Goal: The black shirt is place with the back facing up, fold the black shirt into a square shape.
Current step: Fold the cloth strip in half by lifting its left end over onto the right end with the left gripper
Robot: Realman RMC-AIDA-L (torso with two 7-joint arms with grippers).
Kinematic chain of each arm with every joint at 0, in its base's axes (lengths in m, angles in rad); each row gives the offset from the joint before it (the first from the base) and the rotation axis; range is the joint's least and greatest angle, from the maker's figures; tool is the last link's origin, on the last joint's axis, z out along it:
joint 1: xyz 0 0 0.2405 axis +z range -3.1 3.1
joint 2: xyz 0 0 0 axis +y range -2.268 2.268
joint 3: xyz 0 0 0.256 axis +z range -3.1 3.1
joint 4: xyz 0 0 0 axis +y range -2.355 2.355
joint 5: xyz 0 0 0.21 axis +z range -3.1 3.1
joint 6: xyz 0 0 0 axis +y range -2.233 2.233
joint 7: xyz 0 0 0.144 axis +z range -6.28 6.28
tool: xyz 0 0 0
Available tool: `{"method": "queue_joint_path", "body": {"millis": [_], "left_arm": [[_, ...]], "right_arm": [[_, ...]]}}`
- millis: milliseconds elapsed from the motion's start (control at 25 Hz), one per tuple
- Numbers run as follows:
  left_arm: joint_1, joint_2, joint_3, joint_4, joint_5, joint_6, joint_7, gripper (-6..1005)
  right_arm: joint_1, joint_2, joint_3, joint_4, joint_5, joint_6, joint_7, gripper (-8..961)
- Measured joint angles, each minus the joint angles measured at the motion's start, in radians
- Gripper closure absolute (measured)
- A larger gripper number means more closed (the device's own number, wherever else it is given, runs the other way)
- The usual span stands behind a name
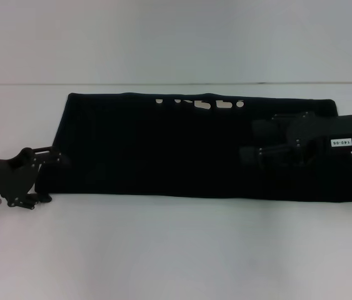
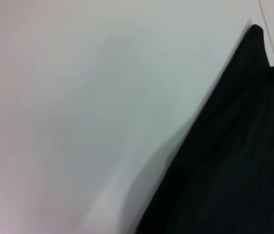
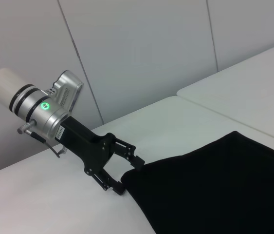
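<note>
Black shirt: lies on the white desk as a long flat band, lengthwise folds apparently done, crosswise folds into a square remaining. Left claw: open, at the band's left end. Right claw: over the right portion, open.

White lettering is peeking from under the black shirt along its far edge, well apart from both grippers, too covered to read. The right gripper is blending into the dark cloth beneath it, but its fingers are open. The left gripper is sitting at the shirt's edge, fingertips meeting the fabric; grip unclear.
</note>
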Motion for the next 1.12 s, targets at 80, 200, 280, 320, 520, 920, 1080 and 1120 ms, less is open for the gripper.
{"method": "queue_joint_path", "body": {"millis": [80, 200, 280, 320, 520, 920, 1080, 1120], "left_arm": [[0.000, 0.000, 0.000, 0.000, 0.000, 0.000, 0.000, 50], [0.000, 0.000, 0.000, 0.000, 0.000, -0.001, 0.000, 50], [0.001, 0.000, 0.000, 0.000, 0.000, -0.002, 0.000, 50], [0.001, 0.000, 0.000, 0.000, 0.000, -0.005, 0.000, 50], [0.002, 0.000, 0.000, 0.000, 0.000, -0.029, 0.000, 52], [-0.012, 0.000, 0.003, -0.009, -0.008, -0.055, 0.017, 73], [-0.016, 0.000, 0.004, -0.006, -0.009, -0.055, 0.025, 82], [-0.017, 0.001, 0.005, -0.006, -0.009, -0.056, 0.027, 84]], "right_arm": [[0.000, 0.000, 0.000, 0.000, 0.004, 0.000, 0.000, 36], [0.000, -0.001, 0.000, 0.000, 0.008, 0.000, -0.001, 37], [0.000, -0.002, 0.000, 0.000, 0.009, 0.001, -0.002, 37], [0.000, -0.002, 0.000, 0.000, 0.009, 0.001, -0.002, 37], [0.000, -0.002, 0.000, 0.000, 0.009, 0.001, -0.003, 37], [0.001, -0.002, 0.004, 0.000, 0.010, 0.003, -0.003, 38], [0.002, -0.002, 0.007, 0.000, 0.010, 0.003, -0.003, 38], [0.002, -0.002, 0.007, 0.000, 0.010, 0.003, -0.003, 38]]}}
